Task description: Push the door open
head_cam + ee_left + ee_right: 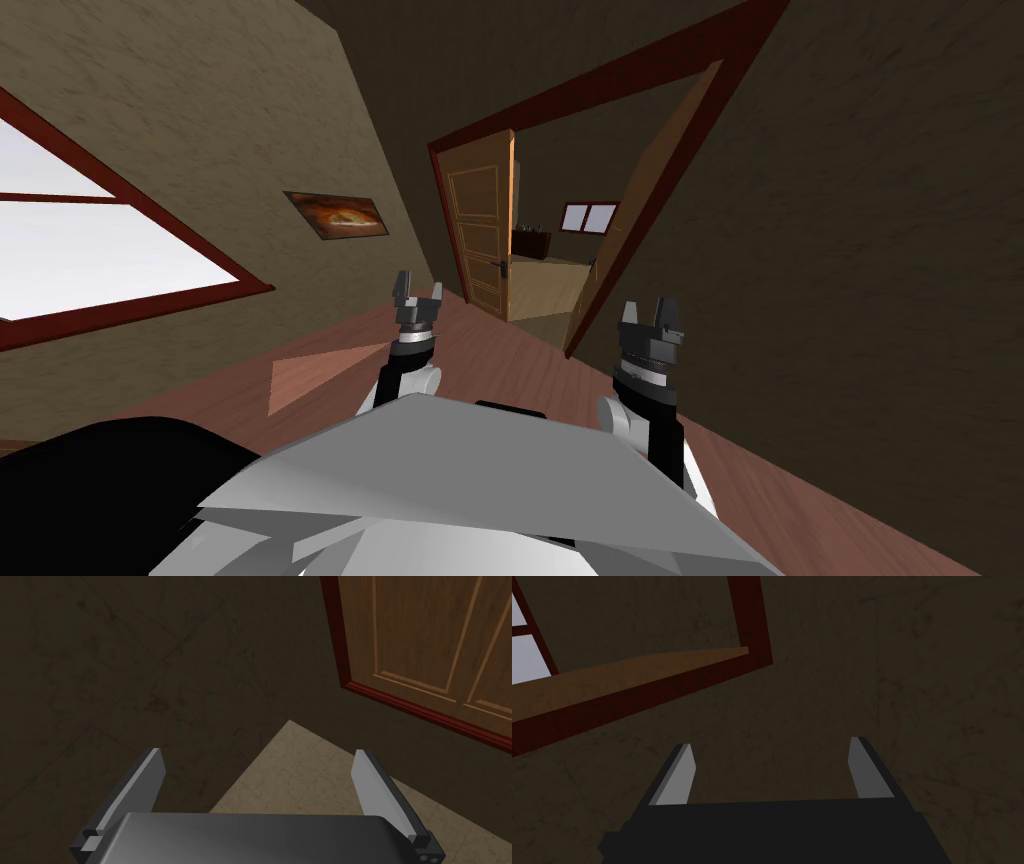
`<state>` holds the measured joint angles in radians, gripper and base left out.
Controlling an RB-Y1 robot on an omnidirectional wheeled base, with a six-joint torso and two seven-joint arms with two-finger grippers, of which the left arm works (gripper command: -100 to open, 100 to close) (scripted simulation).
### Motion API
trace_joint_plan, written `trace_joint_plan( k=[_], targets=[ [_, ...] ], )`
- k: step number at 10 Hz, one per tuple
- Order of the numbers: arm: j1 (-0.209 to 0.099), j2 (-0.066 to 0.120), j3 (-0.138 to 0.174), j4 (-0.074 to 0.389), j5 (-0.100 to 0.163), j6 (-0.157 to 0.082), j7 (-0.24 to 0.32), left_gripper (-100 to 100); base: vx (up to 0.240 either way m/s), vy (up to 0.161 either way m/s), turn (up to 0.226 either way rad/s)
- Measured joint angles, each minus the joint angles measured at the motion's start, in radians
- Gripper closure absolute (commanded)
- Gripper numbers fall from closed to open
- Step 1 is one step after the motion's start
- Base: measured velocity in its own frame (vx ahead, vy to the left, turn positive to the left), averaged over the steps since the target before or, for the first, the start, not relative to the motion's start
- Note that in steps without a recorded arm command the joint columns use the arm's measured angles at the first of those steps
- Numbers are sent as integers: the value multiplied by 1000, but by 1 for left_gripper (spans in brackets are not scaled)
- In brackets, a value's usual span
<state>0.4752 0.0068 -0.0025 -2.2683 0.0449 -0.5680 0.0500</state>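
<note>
Left side of the head view: a large window (100, 250) with a dark red surround is set in the tan wall. Just beyond it a small framed picture (335, 215) hangs on that wall.

Left gripper (420, 290): raised above the reddish plank floor (480, 350), fingers spread apart, nothing between them. It stands short of the doorway and touches nothing. In its own wrist view the left gripper (258, 753) faces a dark wall, with a panelled wood surface and its red edging off to one side.

Doorway, centre: a dark red door frame (600, 85) encloses the opening. The door (480, 230), brown wood with raised panels and a dark handle on its inner side, stands at the left of the opening, upright, ahead of the left gripper and apart from it. Beside it the opening is unobstructed. Through it a paler floor, a dark cabinet (530, 243) and a small far window (588, 217) are seen. A second brown leaf (640, 200) lies along the right jamb, seen nearly edge-on.

Right gripper (650, 312): raised near the foot of the right jamb, fingers parted, empty, clear of frame and leaf. In its wrist view the right gripper (772, 743) points at a dark wall, with a corner of red frame beyond.

Right side: the dark brown wall (850, 250) runs on to the picture's edge.
</note>
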Motion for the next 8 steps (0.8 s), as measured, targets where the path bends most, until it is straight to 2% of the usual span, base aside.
trace_joint_plan(
  k=[3,5,8],
  targets=[
    [-36,14,0,70,-4,-4,5,-100,108,69,-33],
    [-79,23,2,125,-8,8,6,-100,116,66,-33],
    [-110,30,-4,185,-14,10,8,-100,93,40,-30]
  ],
)
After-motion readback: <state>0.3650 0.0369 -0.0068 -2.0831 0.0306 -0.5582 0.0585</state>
